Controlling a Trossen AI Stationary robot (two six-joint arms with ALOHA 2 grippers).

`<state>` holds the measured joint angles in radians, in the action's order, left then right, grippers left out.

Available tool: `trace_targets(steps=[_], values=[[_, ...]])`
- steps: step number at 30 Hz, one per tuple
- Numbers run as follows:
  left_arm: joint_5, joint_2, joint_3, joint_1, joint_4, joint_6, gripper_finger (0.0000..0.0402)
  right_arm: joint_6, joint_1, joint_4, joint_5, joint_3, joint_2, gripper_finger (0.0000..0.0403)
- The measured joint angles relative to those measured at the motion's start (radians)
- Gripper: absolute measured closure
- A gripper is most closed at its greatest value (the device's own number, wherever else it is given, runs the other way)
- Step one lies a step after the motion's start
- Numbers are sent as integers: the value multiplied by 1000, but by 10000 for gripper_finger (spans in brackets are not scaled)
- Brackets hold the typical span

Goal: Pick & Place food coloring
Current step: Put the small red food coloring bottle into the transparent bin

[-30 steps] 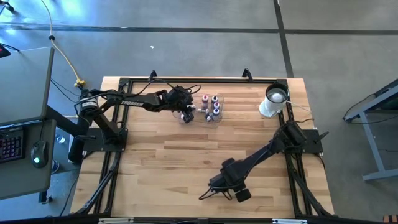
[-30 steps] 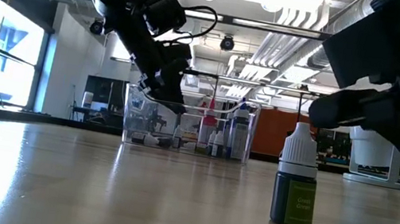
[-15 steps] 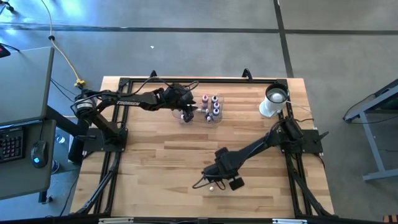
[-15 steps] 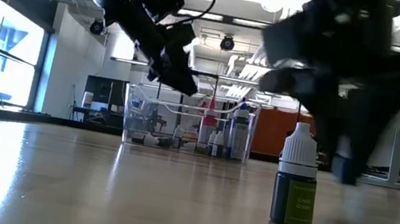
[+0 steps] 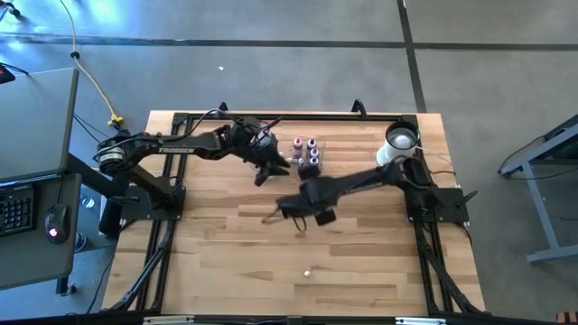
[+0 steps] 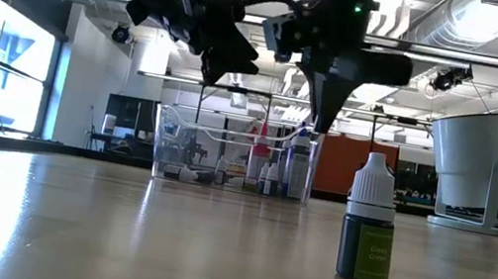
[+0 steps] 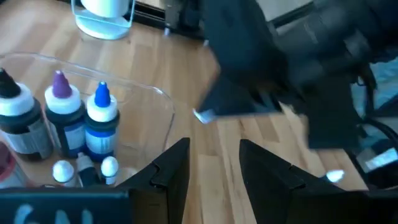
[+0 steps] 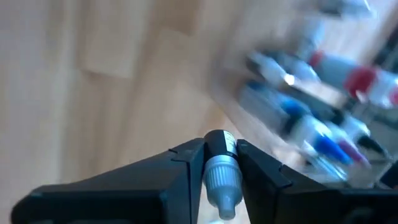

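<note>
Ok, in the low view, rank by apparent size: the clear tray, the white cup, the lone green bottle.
1. Clear tray, widest.
2. White cup.
3. Green bottle, smallest, though it stands nearest the camera, so it looks bigger than it really is.

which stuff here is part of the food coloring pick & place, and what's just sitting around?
Part of the job:
- food coloring bottle clamped in the right gripper
- lone green bottle standing on the table
- bottles in the clear tray
- left gripper, open beside the tray

Lying about:
- white cup-like object
- keyboard and mouse on the side desk
</note>
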<state>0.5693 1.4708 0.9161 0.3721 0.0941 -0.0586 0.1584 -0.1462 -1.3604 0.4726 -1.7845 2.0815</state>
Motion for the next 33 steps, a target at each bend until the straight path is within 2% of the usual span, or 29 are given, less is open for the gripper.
trace_targets(steps=[3, 6, 11, 16, 19, 23, 27, 33], values=[[17, 0, 0, 0, 0, -15, 263, 3, 55, -65, 5, -39, 0, 329], [-13, 0, 0, 1, -9, -60, 263, 29, 104, -79, 10, -71, 0, 333], [-212, -50, -1, 31, -116, -104, 263, 64, 178, -55, 2, -88, 0, 322], [-417, -185, 0, 63, -426, -105, 263, 112, 234, -12, -61, -84, 0, 326], [-538, -266, -1, 60, -617, -113, 263, 134, 254, 65, -100, -84, 0, 332], [-679, -359, 0, 40, -755, -208, 263, 193, 273, 194, -165, -84, 0, 326], [-806, -445, 0, -10, -777, -267, 263, 221, 298, 346, -274, -84, 1, 322], [-856, -527, 0, -137, -780, -272, 263, 217, 344, 574, -351, 24, 6, 331]])
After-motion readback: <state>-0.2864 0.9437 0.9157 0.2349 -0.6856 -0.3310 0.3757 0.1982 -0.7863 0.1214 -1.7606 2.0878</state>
